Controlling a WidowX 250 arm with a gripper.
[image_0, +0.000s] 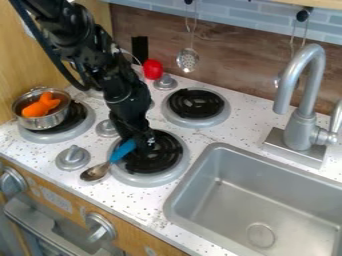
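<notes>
From where I stand at the toy kitchen, a small metal pot (47, 123) sits on the far-left burner (77, 117), an orange toy piece (41, 105) lying inside and showing just above the rim; to its right, a grey knob (72, 157) stands on the speckled counter (127, 211); beyond it lies a spoon (123, 150), its metal bowl low on the counter beside the front burner, its blue handle slanting up and away to the right, over the edge of that burner.

The black gripper (136, 143) hangs at the handle's upper end, above the front burner (161, 159); seen from there, the spoon's bowl points back toward the counter's front edge and to the left, its long axis on a diagonal; the handle end is much the nearer part, right against the gripper or just beside it; how far the gripper is open, and whether it has hold of the handle, I cannot tell.

Farther right, a red object (153, 69) sits near the backsplash; a slotted utensil (188, 60) hangs against the wall, behind the rear burner (196, 104); the metal sink (220, 205) opens at right, a round drain (260, 235) in its floor, beneath the curved grey faucet (304, 122).
</notes>
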